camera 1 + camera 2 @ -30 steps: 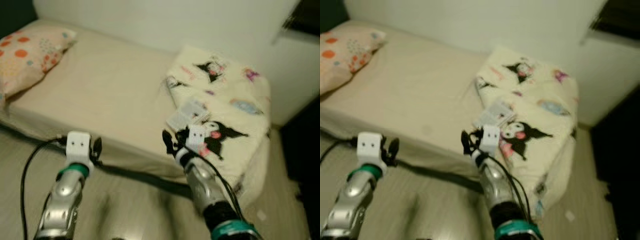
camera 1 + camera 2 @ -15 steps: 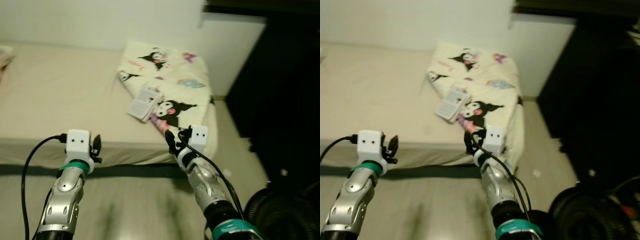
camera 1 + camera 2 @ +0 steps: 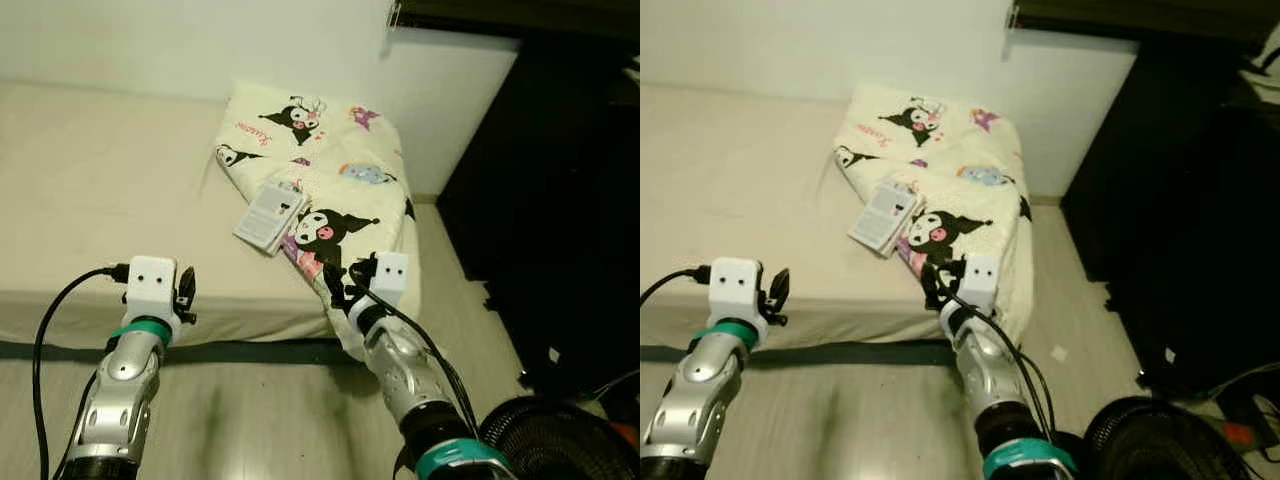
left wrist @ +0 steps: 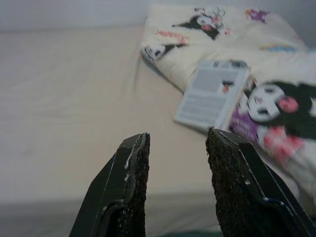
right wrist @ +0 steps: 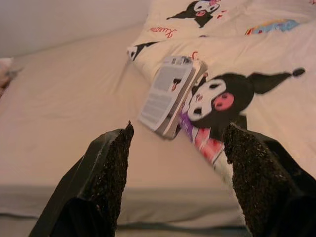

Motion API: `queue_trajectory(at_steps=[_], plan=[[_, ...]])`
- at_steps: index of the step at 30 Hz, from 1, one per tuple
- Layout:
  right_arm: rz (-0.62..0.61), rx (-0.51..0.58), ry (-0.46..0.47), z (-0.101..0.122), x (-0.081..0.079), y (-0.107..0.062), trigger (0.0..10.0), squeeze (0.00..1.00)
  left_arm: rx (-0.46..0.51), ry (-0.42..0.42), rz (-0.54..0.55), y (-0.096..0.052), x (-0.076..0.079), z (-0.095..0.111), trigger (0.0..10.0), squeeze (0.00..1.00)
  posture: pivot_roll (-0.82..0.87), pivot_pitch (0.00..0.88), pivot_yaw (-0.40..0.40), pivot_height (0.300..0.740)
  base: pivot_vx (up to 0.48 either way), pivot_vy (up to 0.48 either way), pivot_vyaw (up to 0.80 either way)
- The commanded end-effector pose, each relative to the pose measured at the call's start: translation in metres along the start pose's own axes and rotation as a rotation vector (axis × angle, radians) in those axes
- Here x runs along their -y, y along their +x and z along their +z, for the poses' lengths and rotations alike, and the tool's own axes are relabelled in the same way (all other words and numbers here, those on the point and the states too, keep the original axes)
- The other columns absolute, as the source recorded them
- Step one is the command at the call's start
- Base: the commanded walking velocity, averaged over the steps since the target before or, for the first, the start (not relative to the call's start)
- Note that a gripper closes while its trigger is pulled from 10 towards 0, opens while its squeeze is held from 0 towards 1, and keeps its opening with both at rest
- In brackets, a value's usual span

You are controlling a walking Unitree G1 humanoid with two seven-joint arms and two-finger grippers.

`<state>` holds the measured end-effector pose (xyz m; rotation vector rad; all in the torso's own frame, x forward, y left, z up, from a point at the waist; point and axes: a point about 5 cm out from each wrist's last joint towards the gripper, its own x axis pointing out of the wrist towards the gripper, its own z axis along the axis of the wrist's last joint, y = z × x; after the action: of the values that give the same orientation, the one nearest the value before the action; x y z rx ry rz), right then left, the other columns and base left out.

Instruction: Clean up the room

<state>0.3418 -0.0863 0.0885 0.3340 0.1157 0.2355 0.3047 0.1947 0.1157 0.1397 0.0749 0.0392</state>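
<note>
Now, head view: a grey-white paperback book [image 3: 268,214] lies on the folded cream cartoon-print blanket [image 3: 345,170] on the beige bed [image 3: 90,200]; left gripper [image 4: 175,190] parted, aimed bedward; right gripper [image 5: 175,170] wide apart, framing the book, likely lining up a grab.

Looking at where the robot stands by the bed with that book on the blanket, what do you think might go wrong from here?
The book lies half on the cartoon blanket, half on the bed, so a grab may pinch fabric and drag the blanket along.

The blanket's corner hangs over the bed edge beside the right gripper, where the open fingers might snag it.

A fan stands on the floor near the right arm; turning or stepping that way might knock it.
</note>
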Motion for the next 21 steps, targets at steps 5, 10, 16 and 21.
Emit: queue_trajectory(at_steps=[5, 10, 16, 21], plan=[[0.014, -0.010, 0.007, -0.0038, -0.0058, 0.0001, 10.0, 0.00, -0.024, 0.016, 0.036, -0.0024, -0.0078, -0.0077, 10.0, 0.00, 0.20, 0.015, -0.044, 0.740, 0.461, 0.000, 0.00], [0.015, -0.013, 0.007, -0.0046, -0.0059, 0.0001, 10.0, 0.00, -0.024, 0.022, 0.041, -0.0023, -0.0083, -0.0081, 10.0, 0.00, 0.20, 0.015, -0.044, 0.740, 0.452, 0.000, 0.00], [0.014, -0.013, 0.007, -0.0048, -0.0060, 0.0000, 10.0, 0.00, -0.024, 0.018, 0.043, -0.0019, -0.0089, -0.0079, 10.0, 0.00, 0.20, 0.017, -0.042, 0.740, 0.394, 0.000, 0.00], [0.012, -0.015, 0.006, -0.0052, -0.0056, -0.0001, 10.0, 0.00, -0.016, 0.012, 0.032, -0.0015, -0.0085, -0.0071, 10.0, 0.00, 0.20, 0.014, -0.041, 0.740, 0.000, 0.000, 0.00]])
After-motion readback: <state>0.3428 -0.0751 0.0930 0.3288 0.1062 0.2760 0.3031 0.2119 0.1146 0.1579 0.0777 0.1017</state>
